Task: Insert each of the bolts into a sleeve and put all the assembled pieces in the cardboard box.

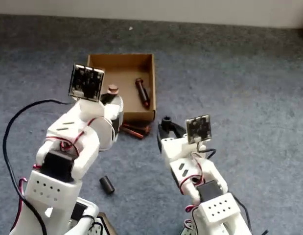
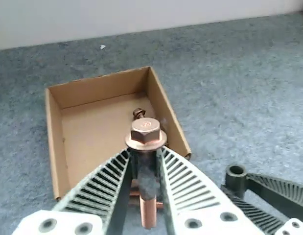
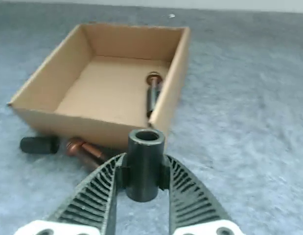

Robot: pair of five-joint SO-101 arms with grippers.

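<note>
The cardboard box [image 1: 121, 57] lies open on the grey carpet, with one assembled bolt-and-sleeve piece [image 1: 143, 93] lying inside by its right wall. My left gripper [image 2: 145, 157] is shut on a copper bolt [image 2: 146, 133], held upright with its hex head up, over the box's near edge [image 2: 56, 147]. My right gripper [image 3: 143, 169] is shut on a black sleeve [image 3: 146, 161] with its bore facing up, just in front of the box's near right corner [image 3: 163, 115]. The left wrist view also catches that sleeve [image 2: 236, 174].
Two loose copper bolts [image 3: 87, 149] and a loose black sleeve [image 3: 39, 144] lie on the carpet against the box's front wall. Another black sleeve [image 1: 107, 184] lies nearer the arm bases. Open carpet stretches to the right of the box.
</note>
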